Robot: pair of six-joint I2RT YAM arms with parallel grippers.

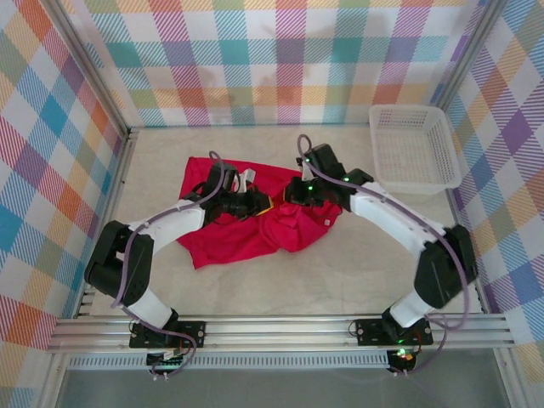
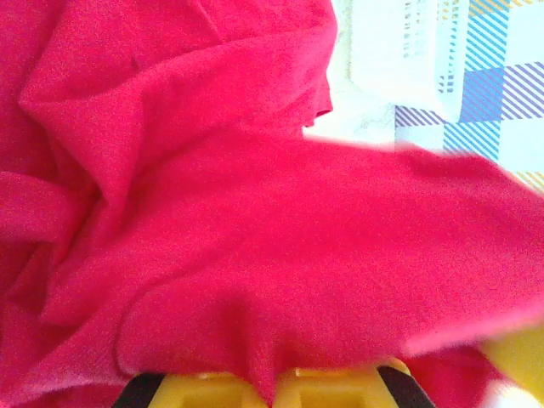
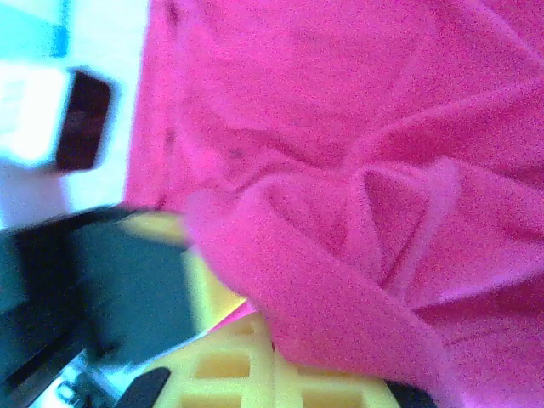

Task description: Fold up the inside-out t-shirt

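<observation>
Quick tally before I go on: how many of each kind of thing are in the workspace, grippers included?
red t-shirt: 1
white mesh basket: 1
grippers: 2 (left gripper, right gripper)
Total: 4

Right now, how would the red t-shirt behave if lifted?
Probably floppy: the t-shirt lies crumpled in soft folds, so it should sag between the left gripper and right gripper. Likely light: thin cloth. Hardly slippery: its weave looks matte.
</observation>
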